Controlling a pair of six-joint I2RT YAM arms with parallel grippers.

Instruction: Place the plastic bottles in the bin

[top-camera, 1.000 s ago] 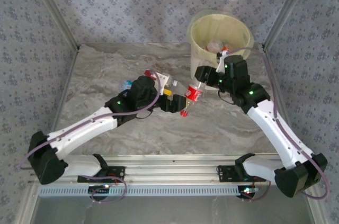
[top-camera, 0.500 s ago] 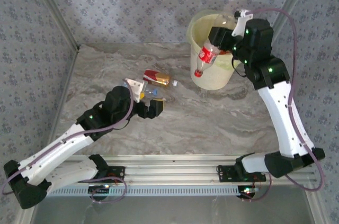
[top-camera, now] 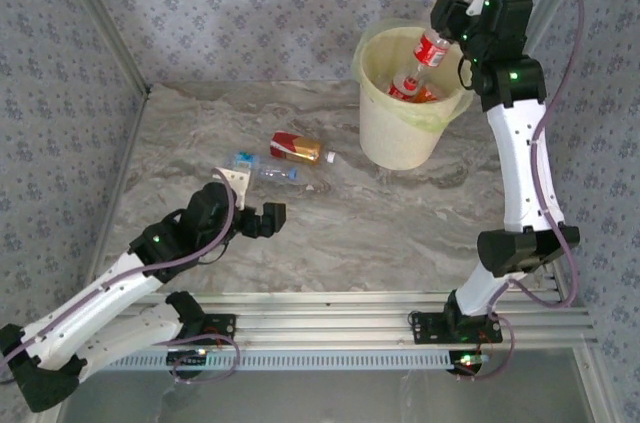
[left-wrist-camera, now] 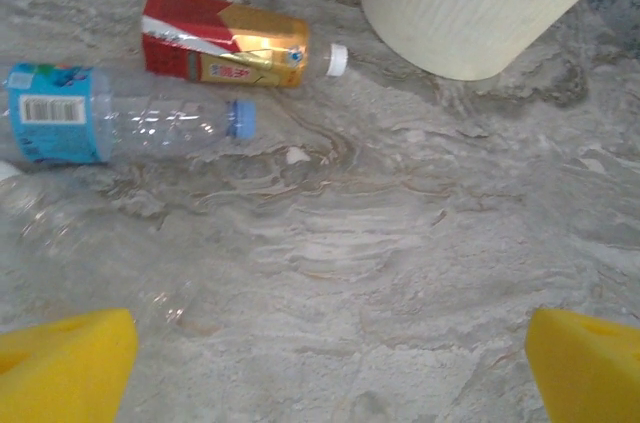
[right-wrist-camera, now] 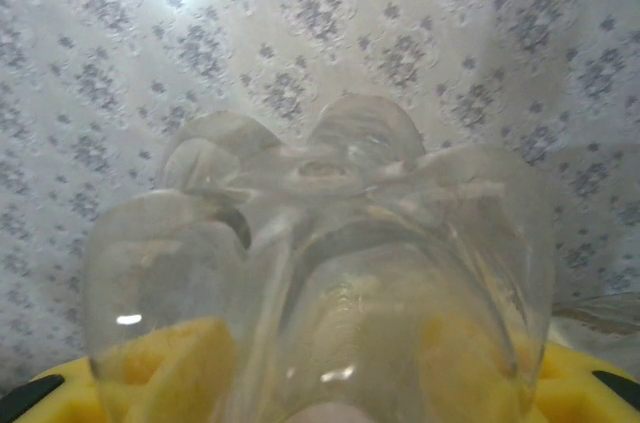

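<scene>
Holding a clear bottle (top-camera: 431,47) cap-down over the bin (top-camera: 385,138), the right gripper (top-camera: 443,25) is raised high at 1 o'clock of the marbled table (top-camera: 400,223).

Its yellow fingers (right-wrist-camera: 170,363) are clamped on the bottle's ribbed, petal-shaped base; a red label wraps the middle. The bin is tall, round and cream-white with a pale yellow-green liner, and red-labelled bottles (top-camera: 410,89) already lie inside. Near the table's centre, toward 11 o'clock, lie an orange-tinted bottle (left-wrist-camera: 225,38) with a red label and white cap, and just beside it a blue-labelled bottle (left-wrist-camera: 120,123) with a blue cap. The left gripper (top-camera: 262,218) hovers at their 6 o'clock, jaws spread wide, grasping nothing.
</scene>
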